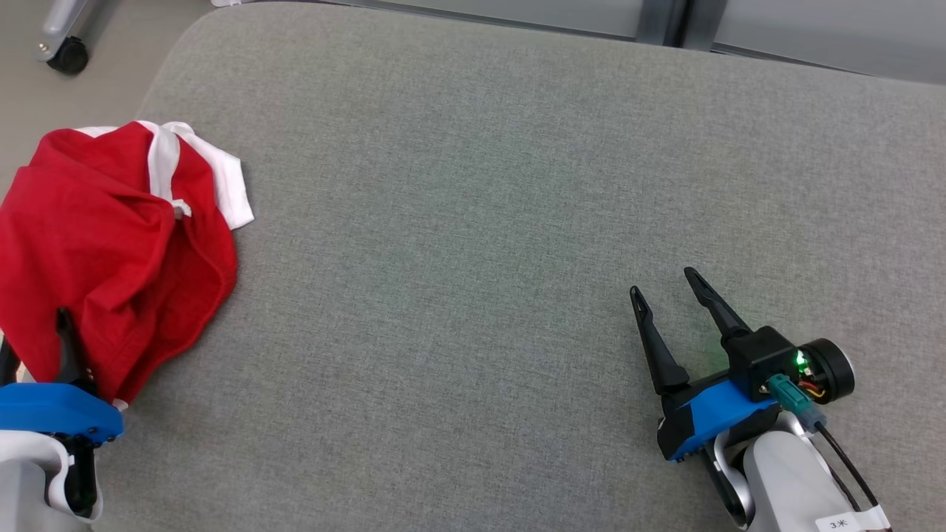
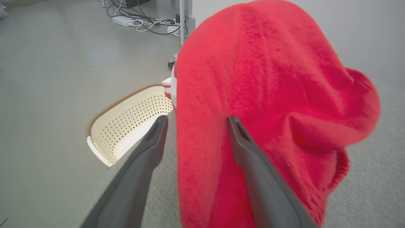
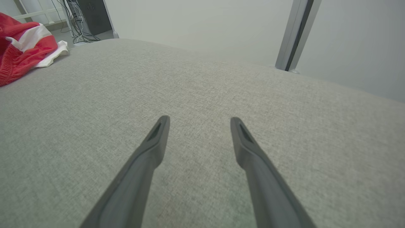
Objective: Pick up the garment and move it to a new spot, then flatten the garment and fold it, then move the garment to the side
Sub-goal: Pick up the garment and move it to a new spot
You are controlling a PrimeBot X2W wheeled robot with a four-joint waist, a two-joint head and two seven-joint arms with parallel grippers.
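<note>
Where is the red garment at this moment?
In the head view, the red garment lies crumpled at the grey cushion's left edge, by the left gripper.

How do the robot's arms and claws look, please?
The right claw has two long dark fingers on a blue mount, a black housing with a green light, a teal plug, a black cable and a pale forearm bearing a white label. The left claw matches: blue mount, white forearm.

And there's the right gripper (image 3: 199, 119), its fingers spread wide and held over the grey cushion (image 3: 95, 104). The red-and-white garment (image 3: 22, 50) is bunched at the cushion's far left edge. Beyond the cushion, cables (image 3: 74, 19) are tangled, and a metal post (image 3: 295, 31) is stood past its far right side.
</note>
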